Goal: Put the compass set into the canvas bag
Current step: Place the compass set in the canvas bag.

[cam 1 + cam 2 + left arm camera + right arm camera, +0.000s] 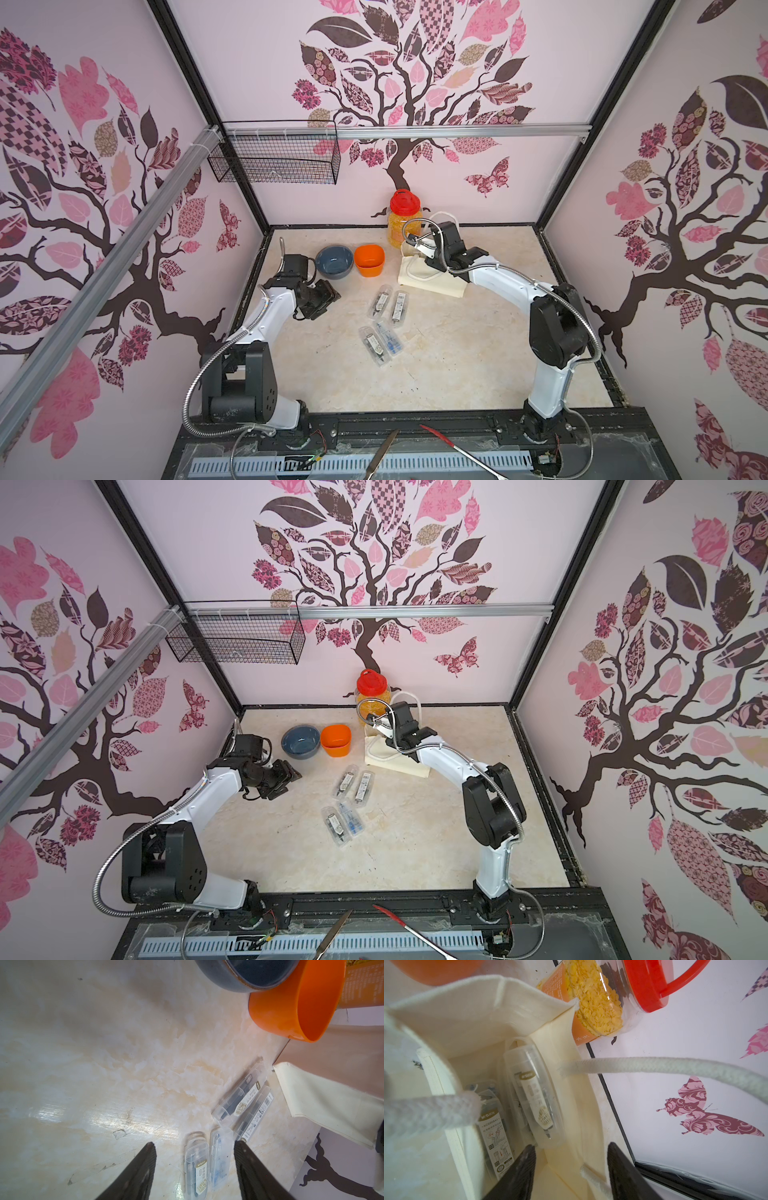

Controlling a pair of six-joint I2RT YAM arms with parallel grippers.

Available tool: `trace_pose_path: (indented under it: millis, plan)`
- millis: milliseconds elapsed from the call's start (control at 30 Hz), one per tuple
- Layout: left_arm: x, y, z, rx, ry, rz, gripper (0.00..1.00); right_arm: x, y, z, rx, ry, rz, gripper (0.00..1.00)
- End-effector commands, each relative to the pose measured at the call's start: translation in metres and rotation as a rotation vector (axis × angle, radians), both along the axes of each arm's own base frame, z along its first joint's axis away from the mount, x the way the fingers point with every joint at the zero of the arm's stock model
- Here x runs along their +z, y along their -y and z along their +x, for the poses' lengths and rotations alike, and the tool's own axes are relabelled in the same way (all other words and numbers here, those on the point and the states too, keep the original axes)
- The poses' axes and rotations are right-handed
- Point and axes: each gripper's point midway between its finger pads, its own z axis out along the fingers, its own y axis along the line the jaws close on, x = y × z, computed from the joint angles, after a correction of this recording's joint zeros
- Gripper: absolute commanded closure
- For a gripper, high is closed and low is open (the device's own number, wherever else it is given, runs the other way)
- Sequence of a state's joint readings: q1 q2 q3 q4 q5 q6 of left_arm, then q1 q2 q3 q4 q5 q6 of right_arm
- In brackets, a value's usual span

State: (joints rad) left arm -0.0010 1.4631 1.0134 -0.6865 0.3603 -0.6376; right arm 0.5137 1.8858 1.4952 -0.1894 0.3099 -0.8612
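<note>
The cream canvas bag (419, 277) stands at the back of the table, right of the orange cup. My right gripper (571, 1152) hangs open over the bag's mouth with nothing between its fingers. Two clear compass set cases lie loose inside the bag, one (533, 1093) against its side wall and one (494, 1126) beside it. Several more compass set cases (384, 322) lie on the table in front of the bag. My left gripper (195, 1147) is open and empty, hovering low to the left of those cases (196, 1165).
A blue-grey bowl (334, 261) and an orange square cup (369, 259) stand left of the bag. A jar with a red lid (403, 218) stands just behind it. A wire basket (274, 156) hangs on the back wall. Two hand tools (453, 446) lie on the front rail.
</note>
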Motion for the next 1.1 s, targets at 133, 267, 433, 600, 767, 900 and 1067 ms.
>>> trace_pose_path:
  millis: [133,267,433,600,767,900,1067]
  plan:
    - [0.011,0.002,0.002,-0.012,0.027,0.006,0.36,0.028,-0.007,0.010,-0.010,0.035,0.076,0.33]
    - [0.013,0.007,0.001,-0.028,0.026,0.009,0.36,0.085,-0.008,0.012,-0.060,0.106,0.202,0.26]
    - [0.010,0.020,-0.011,-0.038,-0.012,0.025,0.36,0.148,-0.001,-0.001,-0.146,0.148,0.429,0.10]
    - [0.006,0.040,-0.030,-0.026,-0.085,0.041,0.36,0.170,0.009,-0.023,-0.250,0.083,0.613,0.07]
    - [-0.009,0.053,-0.060,0.030,-0.222,0.050,0.36,0.172,0.022,-0.053,-0.333,-0.001,0.759,0.06]
    - [-0.014,0.063,-0.072,0.043,-0.267,0.074,0.36,0.176,0.032,-0.079,-0.342,-0.002,0.828,0.06]
    - [-0.022,0.078,-0.081,0.024,-0.291,0.120,0.37,0.182,0.047,-0.106,-0.340,0.017,0.865,0.06]
